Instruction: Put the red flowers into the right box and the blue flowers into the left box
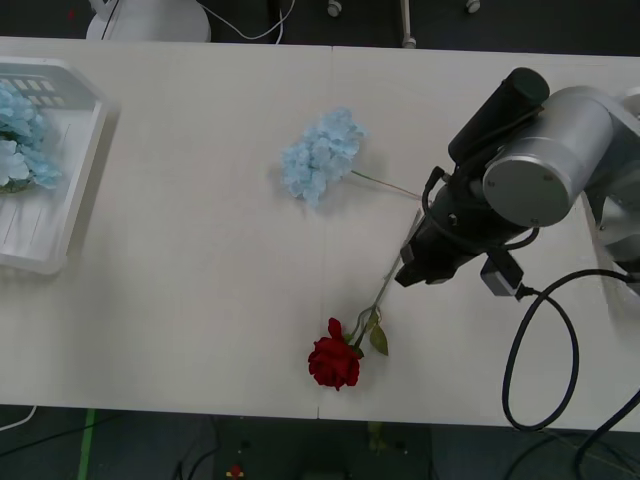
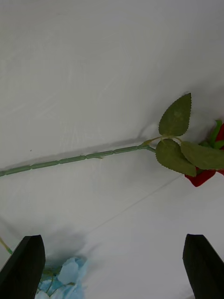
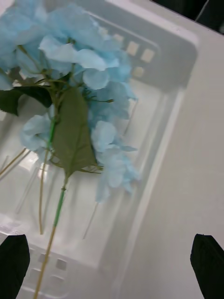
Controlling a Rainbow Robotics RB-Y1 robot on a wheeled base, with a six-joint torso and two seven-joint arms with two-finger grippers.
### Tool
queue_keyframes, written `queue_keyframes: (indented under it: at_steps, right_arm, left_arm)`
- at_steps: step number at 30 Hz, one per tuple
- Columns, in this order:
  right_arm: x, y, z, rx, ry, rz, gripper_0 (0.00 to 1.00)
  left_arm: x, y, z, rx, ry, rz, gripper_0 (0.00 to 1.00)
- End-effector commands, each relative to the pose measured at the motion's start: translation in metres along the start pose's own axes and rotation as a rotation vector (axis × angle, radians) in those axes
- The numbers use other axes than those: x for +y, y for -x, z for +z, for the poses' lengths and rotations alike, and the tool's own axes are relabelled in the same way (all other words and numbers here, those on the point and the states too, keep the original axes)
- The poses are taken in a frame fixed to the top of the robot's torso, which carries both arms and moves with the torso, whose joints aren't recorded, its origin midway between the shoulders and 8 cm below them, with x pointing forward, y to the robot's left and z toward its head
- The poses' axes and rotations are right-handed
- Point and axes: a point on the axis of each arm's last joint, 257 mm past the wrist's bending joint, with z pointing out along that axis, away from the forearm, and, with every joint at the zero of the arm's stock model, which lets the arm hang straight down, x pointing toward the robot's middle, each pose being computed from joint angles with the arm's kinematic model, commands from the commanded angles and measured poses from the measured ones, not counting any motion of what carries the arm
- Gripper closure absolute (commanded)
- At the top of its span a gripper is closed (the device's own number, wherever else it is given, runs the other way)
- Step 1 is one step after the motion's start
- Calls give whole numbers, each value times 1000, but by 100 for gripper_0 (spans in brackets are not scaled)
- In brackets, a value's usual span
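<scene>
Lighting was bright and even from overhead. The desk (image 1: 200,250) showed soft, short shadows beneath the red flower (image 1: 335,362) and stem. The left box (image 3: 177,60) appeared washed out, pale, with slightly soft focus.

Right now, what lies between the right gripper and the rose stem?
Only bare table: the right wrist view shows the right gripper open, apart from the rose stem.
</scene>
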Motion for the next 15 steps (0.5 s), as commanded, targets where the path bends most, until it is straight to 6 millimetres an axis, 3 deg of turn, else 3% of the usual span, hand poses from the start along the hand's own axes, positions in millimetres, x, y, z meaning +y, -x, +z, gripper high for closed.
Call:
queue_keyframes:
  at_steps: [1,11,15]
  right_arm:
    - [-18,-5,20,18,1,37,15]
    - [-26,-14,49,17,124,89,15]
    - [-29,-10,53,-4,141,121,15]
  left_arm:
    - [-42,24,-23,-63,-126,15,0]
    - [-121,-2,-5,-72,-281,139,0]
    - [-150,-14,4,-70,-336,194,0]
